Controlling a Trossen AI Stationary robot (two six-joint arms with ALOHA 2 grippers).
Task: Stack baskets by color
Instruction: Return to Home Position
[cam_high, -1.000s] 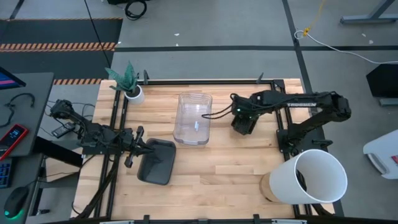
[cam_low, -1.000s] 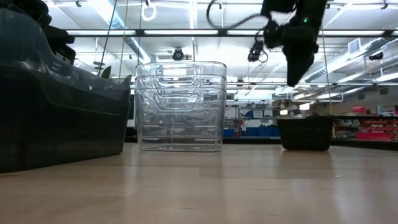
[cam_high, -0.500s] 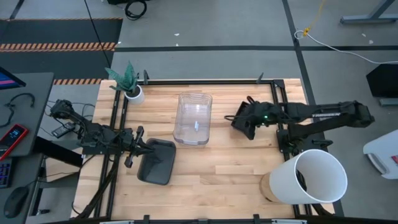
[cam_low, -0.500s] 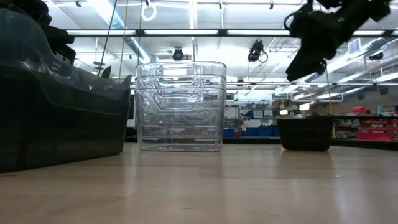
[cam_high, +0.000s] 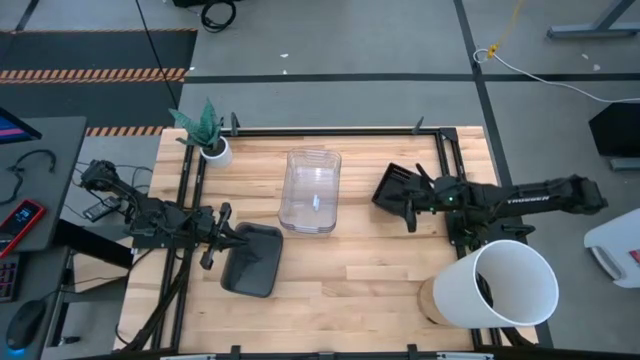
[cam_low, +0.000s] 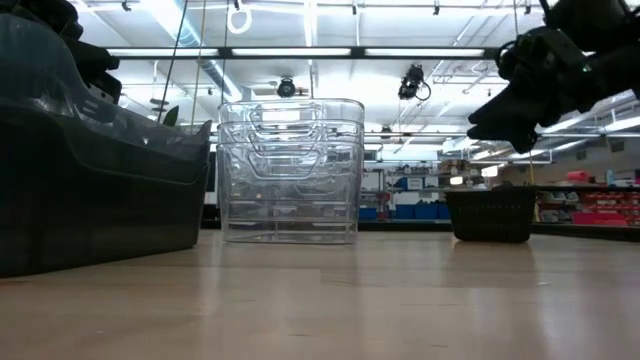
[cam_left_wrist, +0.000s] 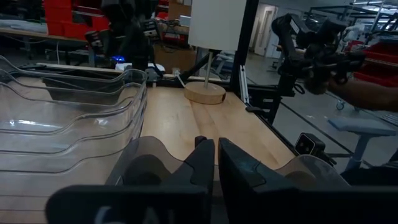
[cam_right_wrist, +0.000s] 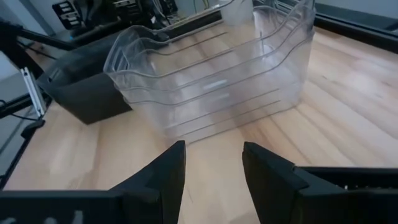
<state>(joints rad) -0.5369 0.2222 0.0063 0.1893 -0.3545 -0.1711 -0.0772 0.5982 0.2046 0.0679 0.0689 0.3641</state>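
Note:
A stack of nested clear baskets (cam_high: 310, 190) stands on its bottom mid-table. The smoky dark grey basket (cam_high: 252, 260) rests on the table near the left. My left gripper (cam_left_wrist: 216, 146) is shut and points level over that basket's left end rim, in the dip between its two humps. A small black slotted basket (cam_low: 490, 215) stands on the table to the right of the clear stack. My right gripper (cam_right_wrist: 212, 168) hangs open above it, pointing nearly level at the clear stack (cam_right_wrist: 211, 74), and holds nothing. My left gripper stands over the dip in the dark grey basket's left end rim (cam_left_wrist: 155, 155). Its own fingers hide the spot, so I cannot tell whether they rest on the rim.
A lamp with a big white shade (cam_high: 505, 285) stands at the near right corner. A small white plant pot (cam_high: 213, 150) is at the far left. Black frame rails (cam_high: 445, 160) edge the table. Bare wood (cam_high: 340, 270) lies in front of the clear stack.
My right gripper still has its fingers above the black basket, but its wrist has swung back toward the table's right edge. It has tipped from pointing down to nearly level. The black basket, hidden under it in the high view before, now shows there. The baskets have kept their places.

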